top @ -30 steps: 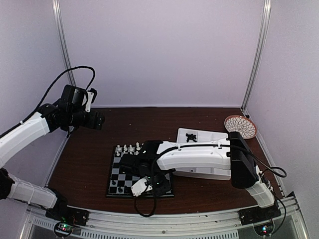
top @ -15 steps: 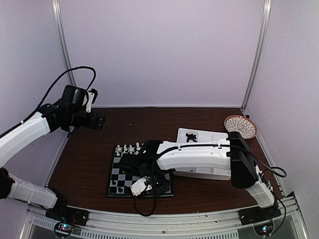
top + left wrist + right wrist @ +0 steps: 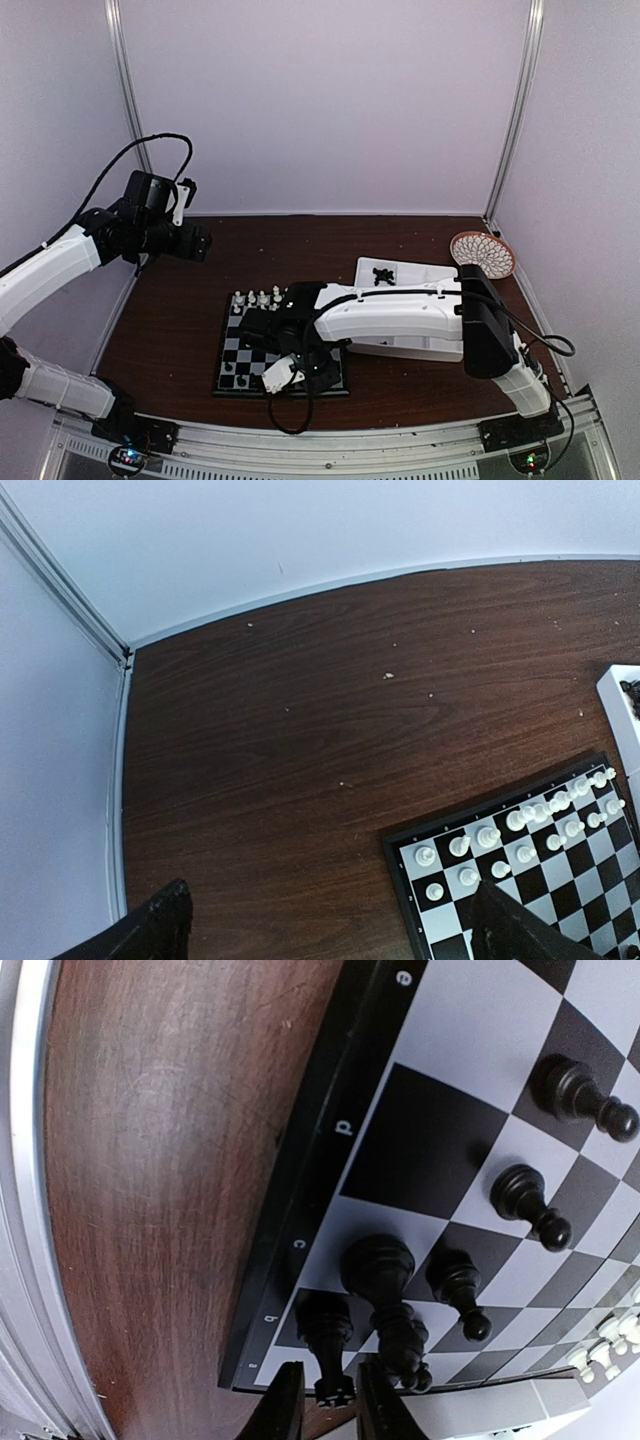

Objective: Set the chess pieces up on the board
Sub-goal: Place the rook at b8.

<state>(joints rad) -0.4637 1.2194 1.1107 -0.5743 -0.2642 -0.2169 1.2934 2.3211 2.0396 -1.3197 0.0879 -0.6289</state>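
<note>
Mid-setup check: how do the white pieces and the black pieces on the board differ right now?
The white pieces form two rows along the far edge of the board; the black pieces are a handful at its near, lettered edge. The white pieces sit side by side; the black pieces leave back-row squares bare. Both look upright.
</note>
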